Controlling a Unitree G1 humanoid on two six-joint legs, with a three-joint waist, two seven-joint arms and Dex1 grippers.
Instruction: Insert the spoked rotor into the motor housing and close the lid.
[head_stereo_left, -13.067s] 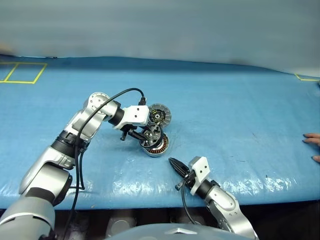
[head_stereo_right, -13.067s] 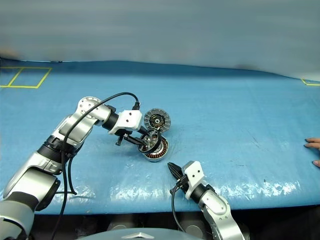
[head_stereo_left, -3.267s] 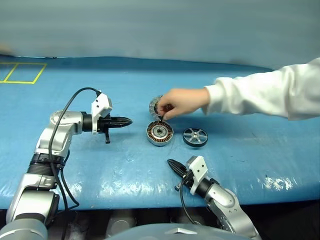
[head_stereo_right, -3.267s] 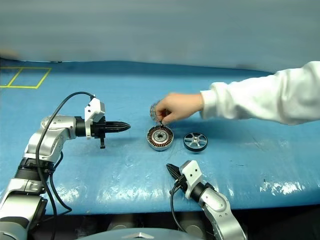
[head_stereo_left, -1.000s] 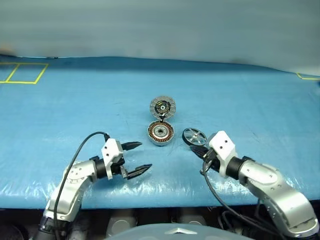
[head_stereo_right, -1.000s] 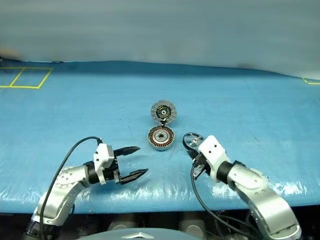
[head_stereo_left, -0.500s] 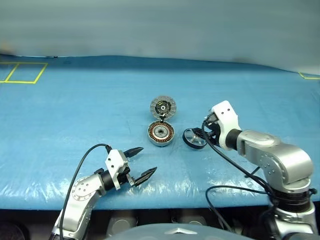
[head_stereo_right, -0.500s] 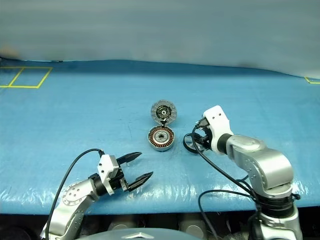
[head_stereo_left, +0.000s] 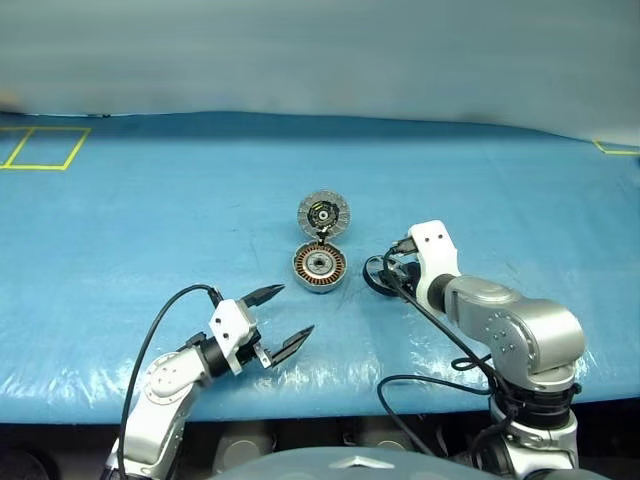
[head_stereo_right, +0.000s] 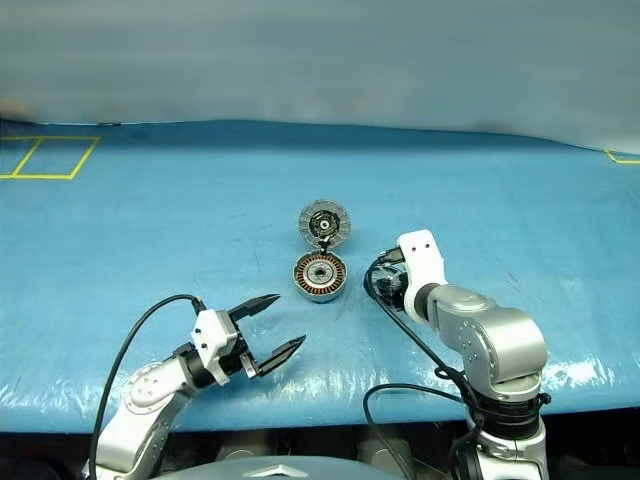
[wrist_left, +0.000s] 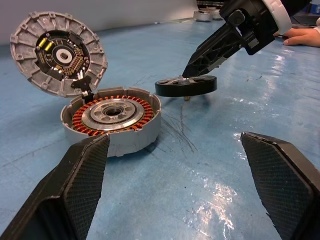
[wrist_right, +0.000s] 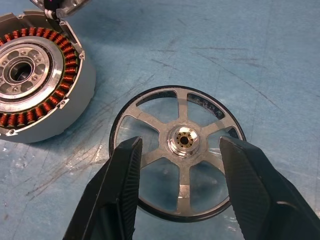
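The motor housing (wrist_right: 35, 87), a shallow silver cup ringed with copper windings, sits mid-bench on the glossy blue sheet (head_stereo_left: 150, 220), well back from the front edge. Its ribbed grey lid (wrist_left: 59, 52) stands hinged open on the far side. Just beside it lies the spoked rotor (wrist_right: 179, 150), black-rimmed with flat silver spokes. The right gripper (wrist_right: 177, 195) hangs over the rotor, textured black fingers (wrist_right: 122, 190) parted astride the hub. The left gripper (head_stereo_left: 278, 320) is spread wide near the front edge, holding nothing

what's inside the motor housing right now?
Motor housing holds only copper windings around a silver hub; lid stands open. Spoked rotor lies outside. Beneath the hub is hidden.
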